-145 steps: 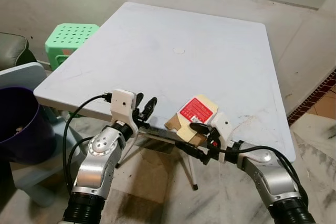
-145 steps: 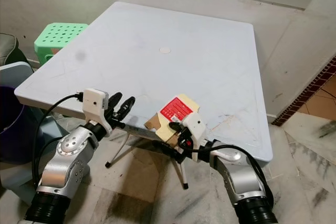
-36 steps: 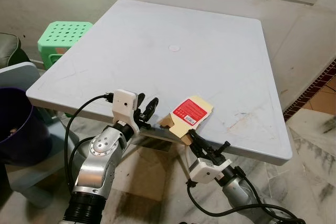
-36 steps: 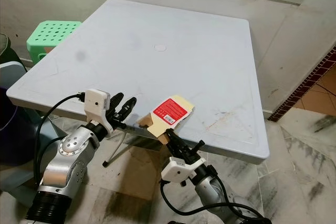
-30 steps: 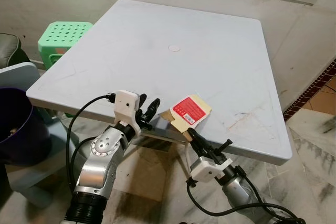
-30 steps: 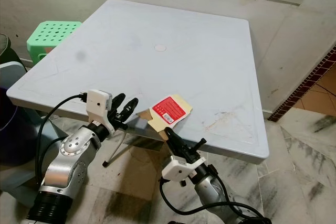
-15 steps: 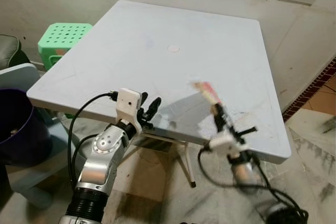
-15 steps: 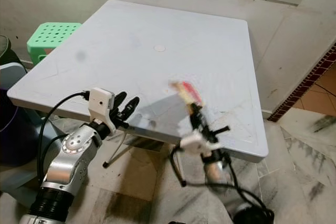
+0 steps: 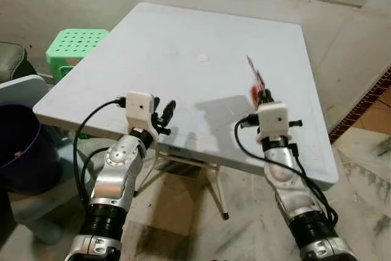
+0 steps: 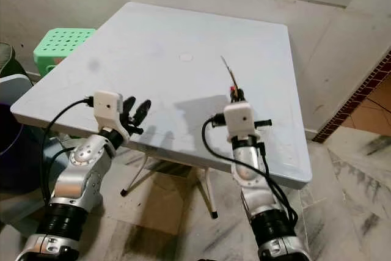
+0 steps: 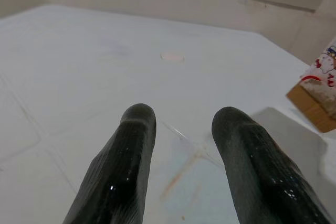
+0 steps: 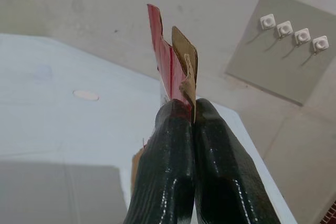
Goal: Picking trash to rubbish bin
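Observation:
A flattened cardboard packet [image 9: 254, 82] with a red label stands edge-on in the air above the white table [image 9: 183, 35], right of its middle. My right gripper [image 9: 263, 96] is shut on the packet's lower end. In the right wrist view both fingers [image 12: 168, 145] press together on the red and brown card [image 12: 176, 66]. My left gripper [image 9: 165, 113] hovers at the table's near edge, open and holding nothing. The left wrist view looks between its fingers [image 11: 131, 156] across the tabletop, with the packet [image 11: 320, 93] off to one side.
A purple rubbish bin [image 9: 18, 145] stands at the far left, on a pale blue-grey seat [image 9: 24, 87]. A green perforated stool [image 9: 76, 44] sits by the table's left side. A wall plate with switches [image 12: 291, 27] is behind the table.
My right arm swung up from below the table's near edge and lifted the packet off the tabletop; it now stands upright over the table. The left gripper hardly moved.

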Controlling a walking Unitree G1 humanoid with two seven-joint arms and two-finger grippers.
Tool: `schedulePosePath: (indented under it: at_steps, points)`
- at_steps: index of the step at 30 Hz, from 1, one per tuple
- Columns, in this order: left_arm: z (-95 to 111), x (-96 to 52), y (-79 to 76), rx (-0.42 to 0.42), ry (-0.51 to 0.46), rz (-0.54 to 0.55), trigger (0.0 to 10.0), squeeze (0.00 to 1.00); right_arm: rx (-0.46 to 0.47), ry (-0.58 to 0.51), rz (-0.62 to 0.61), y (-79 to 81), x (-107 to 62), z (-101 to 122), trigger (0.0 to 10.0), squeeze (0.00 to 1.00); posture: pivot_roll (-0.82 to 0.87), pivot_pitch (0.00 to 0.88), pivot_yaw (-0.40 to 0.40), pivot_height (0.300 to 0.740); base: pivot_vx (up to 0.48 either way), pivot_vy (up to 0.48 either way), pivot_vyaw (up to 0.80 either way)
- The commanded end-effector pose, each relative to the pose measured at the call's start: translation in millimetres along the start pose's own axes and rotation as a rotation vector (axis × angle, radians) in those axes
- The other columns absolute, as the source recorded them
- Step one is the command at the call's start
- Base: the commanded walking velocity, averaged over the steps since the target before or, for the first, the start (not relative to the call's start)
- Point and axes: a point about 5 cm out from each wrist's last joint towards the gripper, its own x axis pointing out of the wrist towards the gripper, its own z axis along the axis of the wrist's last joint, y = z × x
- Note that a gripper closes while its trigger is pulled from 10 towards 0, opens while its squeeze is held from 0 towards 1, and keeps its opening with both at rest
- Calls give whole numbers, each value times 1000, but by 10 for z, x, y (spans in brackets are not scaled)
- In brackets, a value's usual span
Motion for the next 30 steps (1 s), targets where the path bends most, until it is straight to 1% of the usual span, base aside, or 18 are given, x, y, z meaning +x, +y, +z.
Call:
schedulePosePath:
  at_steps: [1, 2, 3, 4, 5, 8, 9, 10, 11, 14, 16, 20, 22, 24, 26, 30]
  points:
    - [88, 27, 14, 12, -49, -5, 10000, 0, 61, -2, 15, -95, 18, 67, 10000, 0, -82, 69, -16, 740, 0, 0, 0]
    - [155, 40, 45, 19, -92, 5, 10000, 0, 173, -10, 35, -138, -8, 145, 10000, 0, -78, 63, -16, 740, 0, 0, 0]
    - [169, 43, 50, 21, -101, 7, 10000, 0, 197, -13, 38, -149, -15, 164, 10000, 0, -78, 63, -16, 740, 0, 0, 0]
    - [189, 52, 50, 31, -103, 6, 10000, 0, 221, -33, 65, -146, -38, 204, 10000, 0, -77, 61, -17, 740, 0, 0, 0]
    - [239, 60, 51, 36, -125, 1, 10000, 0, 255, -56, 101, -142, -75, 265, 10000, 0, -76, 58, -18, 740, 0, 0, 0]
    - [275, 61, 64, 29, -139, 2, 10000, 0, 264, -66, 120, -135, -111, 307, 10000, 0, -73, 56, -19, 740, 0, 0, 0]
    - [283, 48, 78, 27, -144, 9, 10000, 0, 290, -84, 124, -129, -145, 346, 10000, 0, -75, 56, -19, 740, 0, 0, 0]
    - [288, 35, 84, 18, -153, 15, 10000, 0, 322, -75, 123, -121, -166, 354, 10000, 0, -76, 56, -19, 740, 0, 0, 0]
    - [288, 35, 84, 18, -153, 15, 10000, 0, 322, -75, 123, -121, -166, 354, 10000, 0, -76, 56, -19, 740, 0, 0, 0]
    - [297, -9, 90, 4, -189, 18, 10000, 0, 356, -69, 141, -114, -261, 386, 10000, 0, -75, 59, -22, 740, 0, 0, 0]
    - [294, -25, 92, -19, -191, 19, 10000, 0, 383, -41, 146, -127, -311, 369, 10000, 0, -72, 65, -27, 740, 0, 0, 0]
    - [293, -59, 107, -30, -201, 26, 10000, 0, 390, -46, 142, -150, -343, 370, 10000, 0, -70, 71, -34, 740, 0, 0, 0]
    - [282, -91, 131, -38, -202, 35, 10000, 0, 355, -65, 144, -174, -363, 391, 10000, 0, -68, 72, -35, 740, 0, 0, 0]
    - [271, -98, 136, -39, -199, 39, 10000, 0, 346, -66, 150, -182, -371, 389, 10000, 0, -64, 72, -33, 740, 0, 0, 0]
    - [263, -98, 132, -24, -198, 47, 10000, 0, 343, -51, 161, -182, -375, 355, 10000, 0, -53, 68, -28, 740, 0, 0, 800]
    - [263, -86, 105, -38, -193, 33, 10000, 0, 338, -29, 184, -152, -368, 339, 10000, 0, -51, 57, -19, 740, 0, 0, 794]
